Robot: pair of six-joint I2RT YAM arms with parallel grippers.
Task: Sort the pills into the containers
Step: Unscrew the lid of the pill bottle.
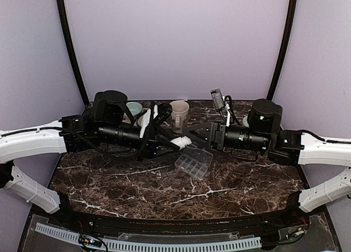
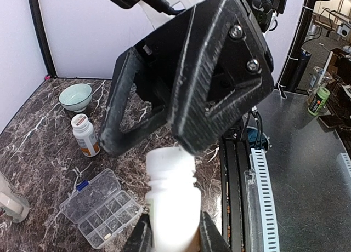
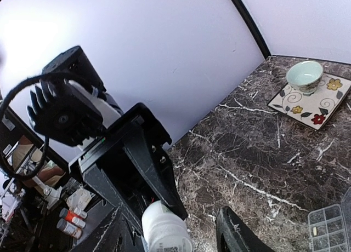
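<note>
Up over the dark marbled desk (image 1: 109, 181), close your open, empty right claw (image 3: 178, 235) squarely on the white plastic bottle (image 2: 173, 202) your left claw (image 2: 174, 238) grips.

Three views: one fixed overhead, two wrist cams looking at each other up close.
Your top view sits above and behind the arm bases and looks down and forward, far enough to take in the whole marble table (image 1: 164, 192). Your left wrist view faces the table's right end, very near the white bottle (image 2: 173, 200). Your right wrist view faces the opposite way, toward the left wall, just as near that bottle. All three share the bottle and the clear pill tray (image 1: 193, 163). The right wrist view catches only the tray's corner at its frame edge.
</note>
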